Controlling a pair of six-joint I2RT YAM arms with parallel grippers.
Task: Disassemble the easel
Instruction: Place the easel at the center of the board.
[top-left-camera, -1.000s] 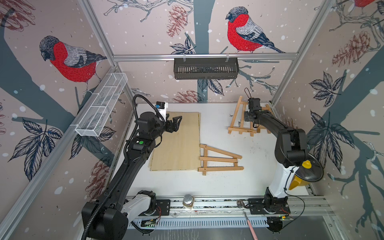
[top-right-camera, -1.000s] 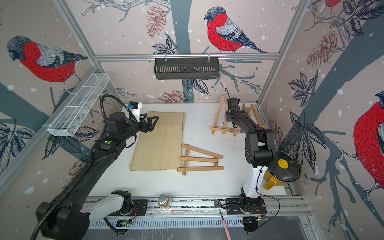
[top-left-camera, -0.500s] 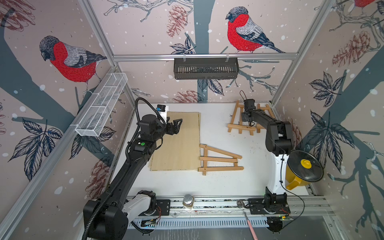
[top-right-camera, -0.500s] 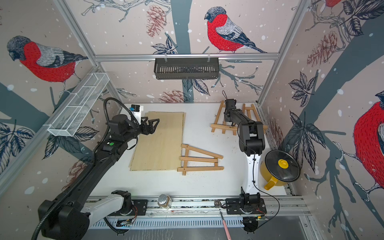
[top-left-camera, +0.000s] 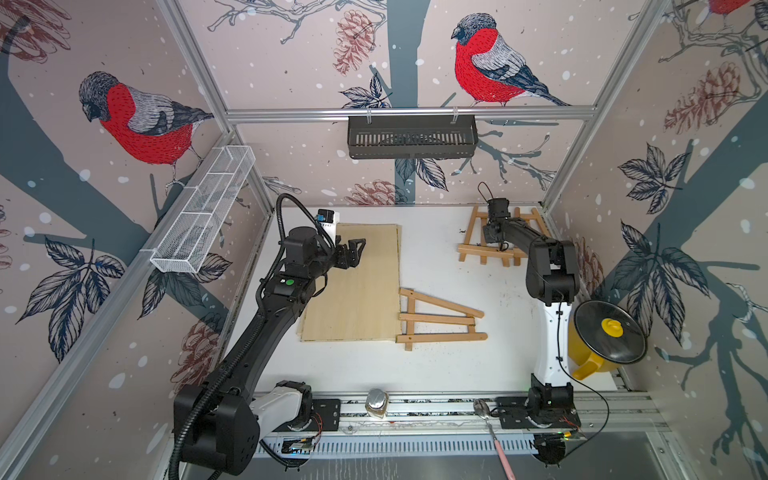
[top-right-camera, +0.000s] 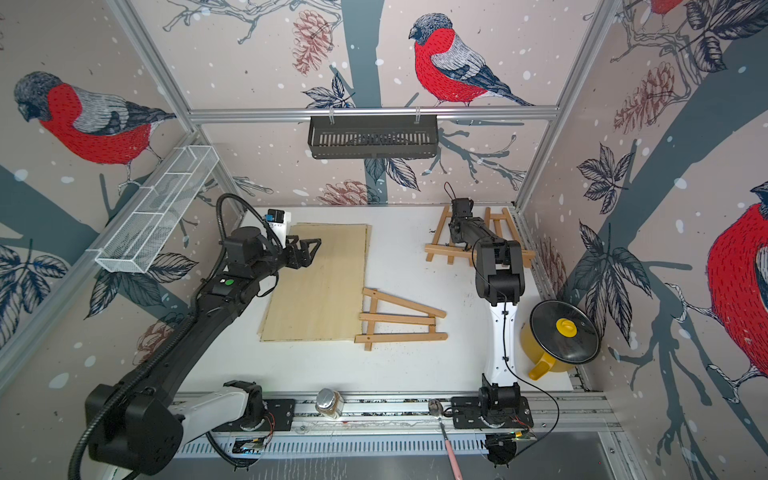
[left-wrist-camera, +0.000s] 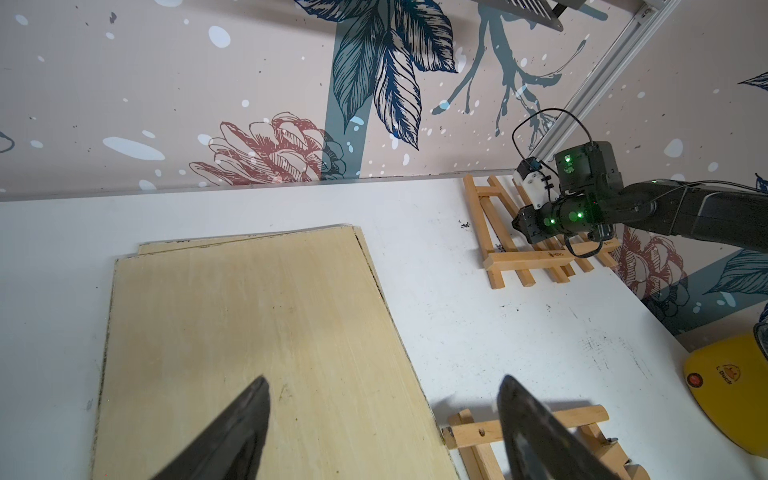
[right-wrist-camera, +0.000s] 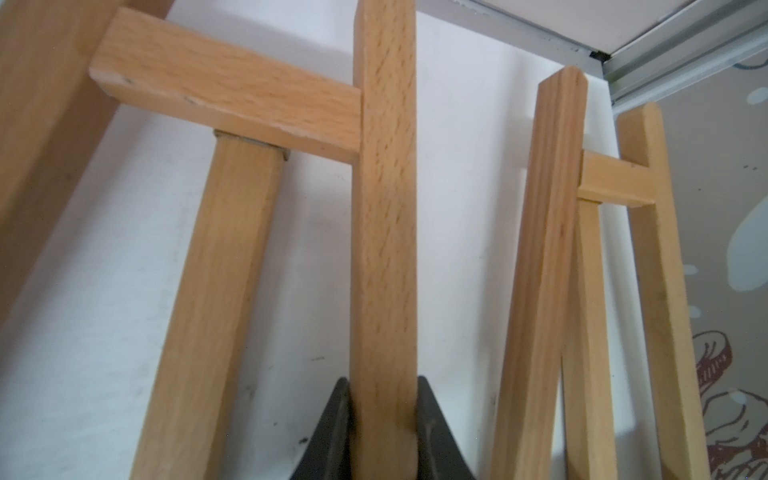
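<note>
Gripping a grainy pale-wood easel slat (right-wrist-camera: 384, 208) with the right tool (right-wrist-camera: 382, 380), tips cropped, and holding the left tool (left-wrist-camera: 383, 380) wide over a plywood sheet (left-wrist-camera: 249, 324).

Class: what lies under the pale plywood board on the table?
A second thin sheet, showing only as edge strips past the plywood board. Under both, the white table. Anything else beneath is covered.

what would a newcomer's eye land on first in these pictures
First, the red-breasted birds printed large across the walls. Then the bare wood: the right gripper is clamped on a slat of the easel in the far right corner. The left gripper hangs open over a plywood board, with a second easel frame lying flat beside it.
</note>
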